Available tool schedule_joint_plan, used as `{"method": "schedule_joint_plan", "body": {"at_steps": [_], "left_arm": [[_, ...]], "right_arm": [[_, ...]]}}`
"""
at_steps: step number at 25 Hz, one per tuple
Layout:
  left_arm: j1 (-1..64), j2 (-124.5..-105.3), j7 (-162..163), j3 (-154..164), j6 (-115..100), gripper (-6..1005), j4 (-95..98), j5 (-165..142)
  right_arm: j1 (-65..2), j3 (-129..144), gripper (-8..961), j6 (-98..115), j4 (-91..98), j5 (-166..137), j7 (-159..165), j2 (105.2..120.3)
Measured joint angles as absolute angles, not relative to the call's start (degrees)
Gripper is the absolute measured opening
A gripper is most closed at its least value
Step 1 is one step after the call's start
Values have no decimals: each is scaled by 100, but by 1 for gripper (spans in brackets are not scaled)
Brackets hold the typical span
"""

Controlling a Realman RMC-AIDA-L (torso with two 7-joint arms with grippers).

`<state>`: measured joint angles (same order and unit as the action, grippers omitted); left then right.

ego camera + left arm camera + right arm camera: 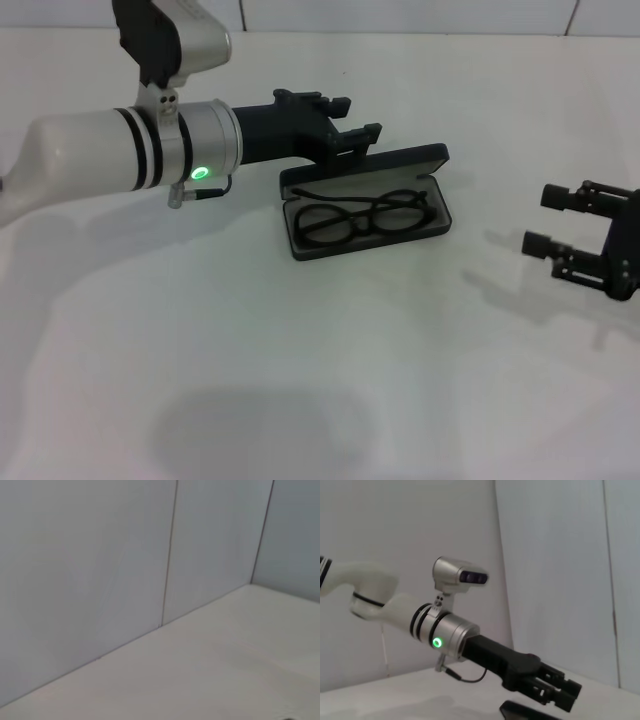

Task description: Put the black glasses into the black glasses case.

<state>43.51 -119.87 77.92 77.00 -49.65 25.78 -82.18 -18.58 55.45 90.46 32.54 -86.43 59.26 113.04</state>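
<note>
The black glasses case [398, 162] lies open in the middle of the table in the head view, lid tilted up at the back. Inside its tray rest the black glasses [364, 218], folded flat. My left gripper [357, 118] hovers just behind the raised lid, open, with nothing between its fingers. The right wrist view shows that same left gripper [559, 692] above the lid's edge [520, 712]. My right gripper [548, 220] stands open over the table, well right of the case, holding nothing. In the left wrist view only wall and tabletop appear.
The white table [320, 400] spreads wide in front of the case. Pale wall panels [100, 555] rise behind the table and meet it close behind the left gripper.
</note>
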Motion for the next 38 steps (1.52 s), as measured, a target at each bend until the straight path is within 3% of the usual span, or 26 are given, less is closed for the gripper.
{"method": "schedule_joint_plan", "body": {"at_steps": [7,10,20,27,31,33,38], "left_arm": [[4311,-11997,7809,8067,-4890,605,2562,-8207],[4228,-11997,7755,8232,-4918,607,2572,-8192],[3673,-12003,7108,8473,-5577,613,2816,-7744],[2998,-11731,6002,8397,-8775,618,3438,-7338],[2733,-11519,5852,8382,-9464,621,3473,-7351],[2578,-11502,5744,8351,-9491,622,3459,-7336],[2297,-11552,5544,8055,-9530,858,3479,-7387]], "right_arm": [[-1873,5566,645,9033,3265,-8665,5910,11327],[-1875,5564,689,9039,3257,-8666,5908,11330],[-1900,5567,697,9145,3264,-8745,5905,11372],[-2277,5622,702,9928,3290,-8747,5907,11421],[-2596,5993,705,9988,3336,-8745,5933,11470],[-2730,6187,739,9900,3336,-8745,5912,11506],[-2881,6432,874,9582,3329,-8745,5823,11553]]}}
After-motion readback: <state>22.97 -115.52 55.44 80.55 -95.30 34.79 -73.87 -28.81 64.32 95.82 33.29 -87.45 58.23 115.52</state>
